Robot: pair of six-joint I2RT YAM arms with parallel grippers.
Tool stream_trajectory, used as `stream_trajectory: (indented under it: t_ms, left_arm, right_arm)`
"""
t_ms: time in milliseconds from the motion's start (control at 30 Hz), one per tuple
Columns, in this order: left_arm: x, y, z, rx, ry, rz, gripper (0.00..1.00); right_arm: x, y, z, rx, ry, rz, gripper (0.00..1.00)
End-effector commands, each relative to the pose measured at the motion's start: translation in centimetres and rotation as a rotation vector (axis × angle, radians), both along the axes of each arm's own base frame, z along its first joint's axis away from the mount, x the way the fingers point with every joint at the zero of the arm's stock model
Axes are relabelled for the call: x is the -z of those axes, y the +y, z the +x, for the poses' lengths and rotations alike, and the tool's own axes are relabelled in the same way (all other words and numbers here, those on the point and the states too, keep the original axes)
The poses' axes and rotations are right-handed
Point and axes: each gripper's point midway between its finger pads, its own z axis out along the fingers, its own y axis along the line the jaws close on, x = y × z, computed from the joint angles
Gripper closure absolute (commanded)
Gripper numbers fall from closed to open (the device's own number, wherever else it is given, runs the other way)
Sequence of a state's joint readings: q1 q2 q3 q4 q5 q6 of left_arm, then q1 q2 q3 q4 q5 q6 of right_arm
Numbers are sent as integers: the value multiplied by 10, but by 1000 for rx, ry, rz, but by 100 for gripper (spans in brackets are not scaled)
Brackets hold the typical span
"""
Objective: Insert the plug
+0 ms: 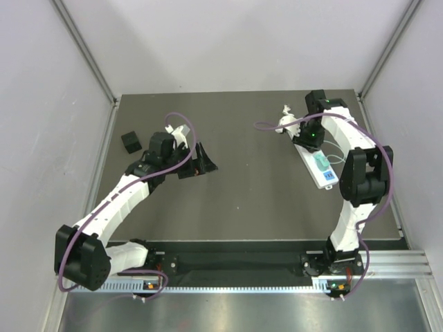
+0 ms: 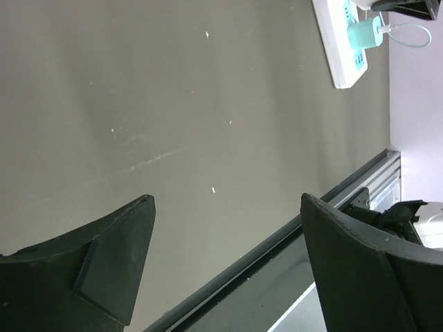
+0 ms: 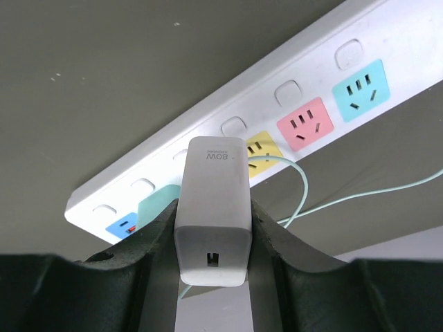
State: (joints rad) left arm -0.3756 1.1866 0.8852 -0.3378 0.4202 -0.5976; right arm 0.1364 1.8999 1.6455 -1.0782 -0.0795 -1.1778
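Note:
In the right wrist view my right gripper [image 3: 212,211] is shut on the plug [image 3: 212,176], a white charger block marked 80W. It is held just above the white power strip [image 3: 208,114], over the stretch between a teal adaptor [image 3: 158,200] seated in the strip and the yellow socket [image 3: 266,149]. I cannot tell whether its prongs touch the strip. From above, the right gripper [image 1: 308,135] hangs over the middle of the strip [image 1: 325,176]. My left gripper [image 1: 201,163] hovers at mid-left, open and empty [image 2: 227,202].
Pink [image 3: 304,123] and cyan [image 3: 360,90] sockets stand free further along the strip. A thin teal cable [image 3: 304,200] loops beside it. A black cube [image 1: 130,142] lies at the far left and a small white object [image 1: 284,122] at the back. The table's front rail [image 2: 277,242] shows in the left wrist view.

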Motion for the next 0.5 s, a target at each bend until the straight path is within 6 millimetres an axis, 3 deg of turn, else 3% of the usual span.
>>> stream_trajectory:
  t_ms: [0,467]
  left_arm:
    - [-12,0,0,15,-56,4,10]
    - [-10,0,0,11,-55,18,10]
  right_arm:
    - [-10,-11,21,-18,-65,-42,100]
    - [9,-35,30,-5,-50,-69,100]
